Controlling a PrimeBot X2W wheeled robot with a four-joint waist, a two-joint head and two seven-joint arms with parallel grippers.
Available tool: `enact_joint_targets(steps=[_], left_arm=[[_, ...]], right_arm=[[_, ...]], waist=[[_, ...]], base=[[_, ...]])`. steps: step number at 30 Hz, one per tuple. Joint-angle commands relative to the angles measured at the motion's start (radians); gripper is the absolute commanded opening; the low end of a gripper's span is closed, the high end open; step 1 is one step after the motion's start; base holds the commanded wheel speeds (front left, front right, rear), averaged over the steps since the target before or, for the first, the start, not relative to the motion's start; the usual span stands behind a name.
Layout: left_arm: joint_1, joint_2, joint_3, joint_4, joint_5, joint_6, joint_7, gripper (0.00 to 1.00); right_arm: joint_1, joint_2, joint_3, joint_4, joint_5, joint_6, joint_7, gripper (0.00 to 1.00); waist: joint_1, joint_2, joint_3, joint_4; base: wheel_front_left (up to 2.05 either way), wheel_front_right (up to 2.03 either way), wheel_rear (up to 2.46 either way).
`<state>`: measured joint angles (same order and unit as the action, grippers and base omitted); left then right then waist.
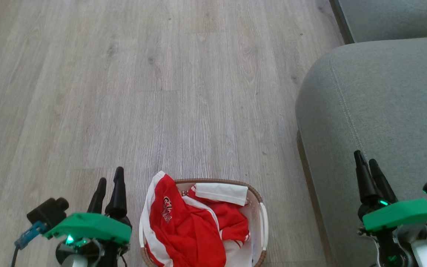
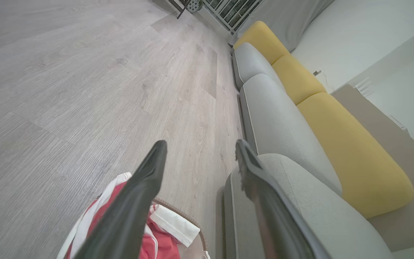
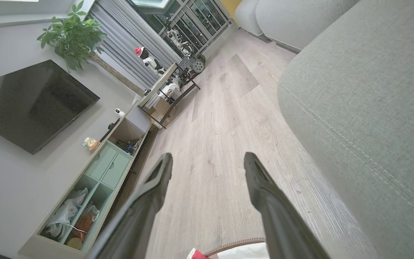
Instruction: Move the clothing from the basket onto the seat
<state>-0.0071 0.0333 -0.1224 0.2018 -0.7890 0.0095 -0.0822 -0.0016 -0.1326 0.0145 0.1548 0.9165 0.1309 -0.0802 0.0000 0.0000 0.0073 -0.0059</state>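
Note:
The red clothing with white trim lies heaped in the small white basket with a brown rim, on the floor at the bottom centre of the head view; one red piece hangs over the basket's left rim. My left gripper hovers open just left of the basket, holding nothing. In the left wrist view the clothing shows between its spread fingers. The grey-green seat fills the right side. My right gripper stands open over the seat's front part, empty. A bit of the basket rim peeks in the right wrist view.
Pale wooden floor stretches ahead and to the left. A second grey cushion lies beyond the seat. Yellow back cushions line the sofa. A TV, a low cabinet and a plant stand across the room.

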Motion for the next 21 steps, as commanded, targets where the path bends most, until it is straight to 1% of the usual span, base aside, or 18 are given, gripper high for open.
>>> enact_joint_targets(steps=[1,21], left_arm=[[-0.058,0.012,0.007,-0.042,0.035,0.004,-0.014,1.0],[-0.065,0.013,-0.042,-0.086,0.259,0.045,-0.07,1.0]], right_arm=[[-0.044,-0.026,0.017,-0.047,-0.032,0.0,-0.015,1.0],[-0.047,-0.054,0.064,-0.091,-0.216,0.0,-0.071,1.0]], waist=[[0.0,0.0,0.0,0.0],[0.0,0.0,0.0,-0.003]], base=[[0.0,0.0,0.0],[0.0,0.0,0.0]])
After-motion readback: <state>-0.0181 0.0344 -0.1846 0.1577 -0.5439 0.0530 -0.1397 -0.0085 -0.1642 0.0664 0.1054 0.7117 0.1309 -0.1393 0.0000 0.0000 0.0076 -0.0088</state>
